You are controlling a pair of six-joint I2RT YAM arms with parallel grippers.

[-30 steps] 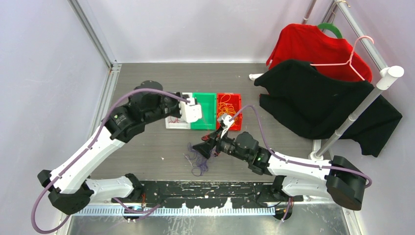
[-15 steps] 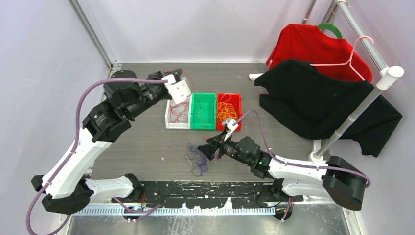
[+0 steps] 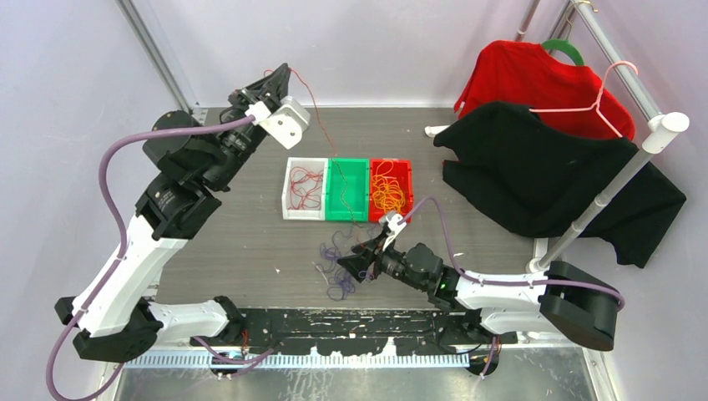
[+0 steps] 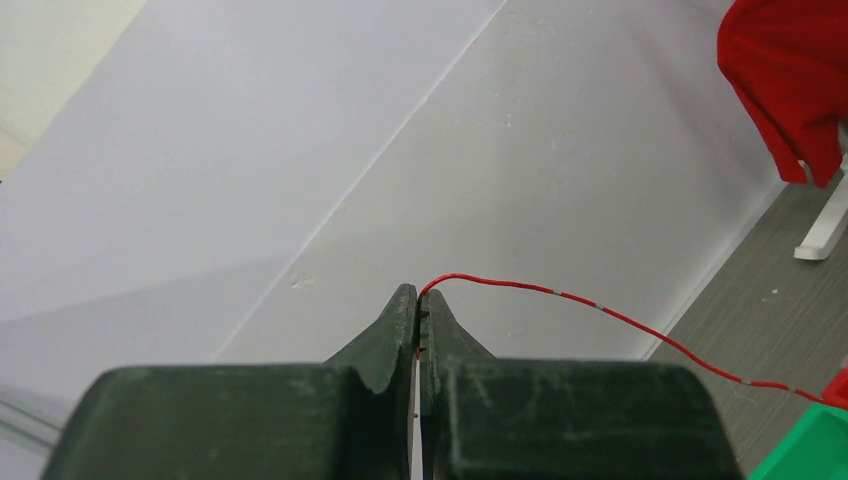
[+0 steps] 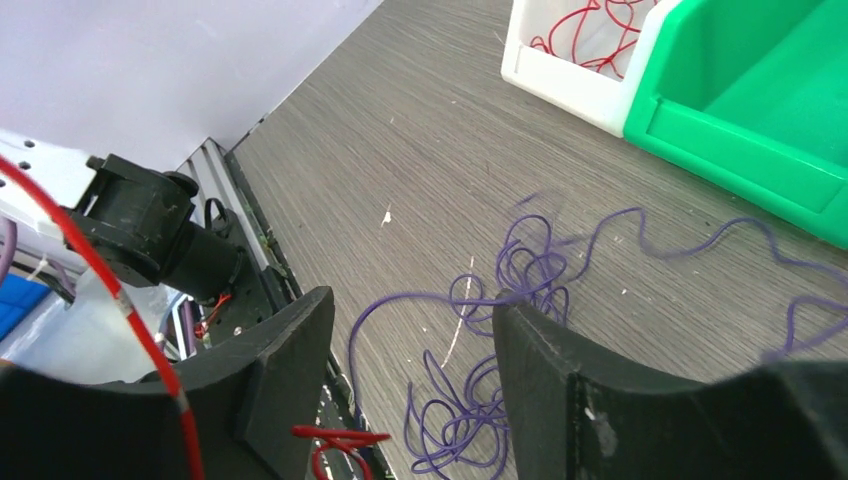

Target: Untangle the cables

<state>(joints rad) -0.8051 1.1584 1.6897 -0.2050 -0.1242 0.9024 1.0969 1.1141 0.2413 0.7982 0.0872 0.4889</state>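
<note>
My left gripper is raised high near the back wall, shut on a thin red cable at its fingertips. That red cable hangs down toward the bins. More red cable loops lie in the white bin, and orange cables lie in the red bin. A purple cable clump lies on the table in front of the bins. My right gripper is low over it and open. Purple loops lie between and below its fingers.
A green bin stands between the white and red ones. A clothes rack at the right carries a black garment and a red one. The black rail with the arm bases runs along the near edge.
My left arm has swung from over the bins up and back toward the wall, drawing the red cable out with it. My right gripper has crept down onto the purple clump and narrowed slightly.
</note>
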